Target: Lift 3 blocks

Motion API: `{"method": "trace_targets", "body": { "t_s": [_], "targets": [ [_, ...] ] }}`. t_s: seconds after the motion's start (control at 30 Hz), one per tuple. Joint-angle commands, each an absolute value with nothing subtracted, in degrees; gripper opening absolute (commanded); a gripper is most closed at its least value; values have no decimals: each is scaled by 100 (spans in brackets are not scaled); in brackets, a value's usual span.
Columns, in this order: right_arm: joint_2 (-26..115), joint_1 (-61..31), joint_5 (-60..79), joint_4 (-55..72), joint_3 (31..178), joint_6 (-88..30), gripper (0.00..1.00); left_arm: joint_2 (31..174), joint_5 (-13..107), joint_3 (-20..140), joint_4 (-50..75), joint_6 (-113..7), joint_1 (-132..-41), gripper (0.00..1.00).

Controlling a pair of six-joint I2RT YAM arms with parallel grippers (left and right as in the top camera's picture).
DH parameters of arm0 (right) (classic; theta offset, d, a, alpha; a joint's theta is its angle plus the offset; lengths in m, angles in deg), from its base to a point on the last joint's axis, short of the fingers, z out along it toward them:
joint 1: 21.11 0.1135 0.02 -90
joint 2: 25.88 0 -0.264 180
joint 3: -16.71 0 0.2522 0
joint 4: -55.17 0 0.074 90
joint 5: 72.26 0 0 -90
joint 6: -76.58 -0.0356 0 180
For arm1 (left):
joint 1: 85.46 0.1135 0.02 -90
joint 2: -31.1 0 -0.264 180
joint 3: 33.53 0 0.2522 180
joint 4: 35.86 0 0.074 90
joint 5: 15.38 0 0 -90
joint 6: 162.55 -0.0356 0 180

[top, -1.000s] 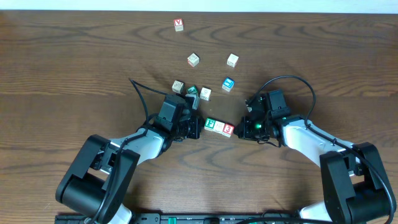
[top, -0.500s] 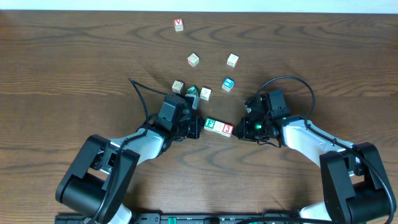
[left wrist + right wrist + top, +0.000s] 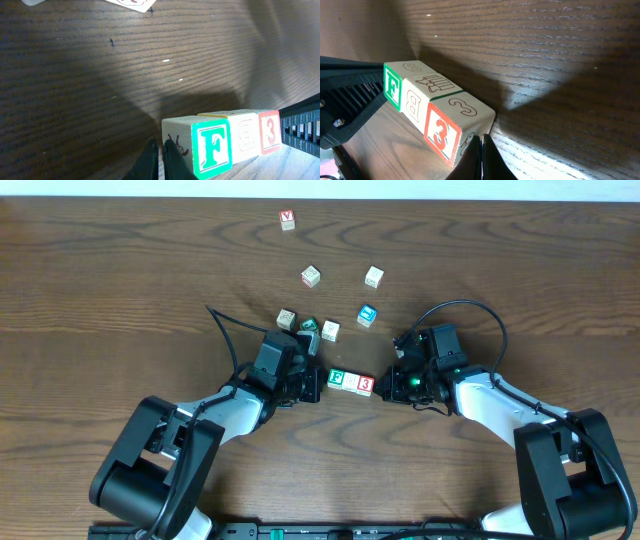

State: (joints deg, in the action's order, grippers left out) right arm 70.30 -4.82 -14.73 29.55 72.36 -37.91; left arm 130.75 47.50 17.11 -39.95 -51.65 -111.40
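Loose cubes [image 3: 330,330] crowd beyond block row [image 3: 351,382] (near side free).

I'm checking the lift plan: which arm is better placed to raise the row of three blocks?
Neither alone. The left gripper, shut, presses the F block; the right gripper, shut, presses the 3 block, with the pale block clamped between. Both should probably rise together.

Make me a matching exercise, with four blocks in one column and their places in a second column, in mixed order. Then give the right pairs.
Blocks:
1. F block
2. pale block
3. 3 block
4. V block

Places:
A. alone, far from the row
B. against the right pincer
C. between two other blocks
D. against the left pincer

Pairs: 1-D, 2-C, 3-B, 4-A
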Motion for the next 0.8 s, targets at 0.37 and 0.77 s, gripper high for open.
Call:
{"method": "trace_targets", "body": {
  "t_s": [0.37, 0.77],
  "targets": [
    [7078, -451, -1386, 2964, 7208, -3959, 1, 13141, 4516, 1798, -3912, -5230, -11159, 8],
    [7078, -451, -1231, 2949, 7208, -4077, 1, 13141, 4350, 1796, -3872, -5174, -11159, 8]
  ]
}}
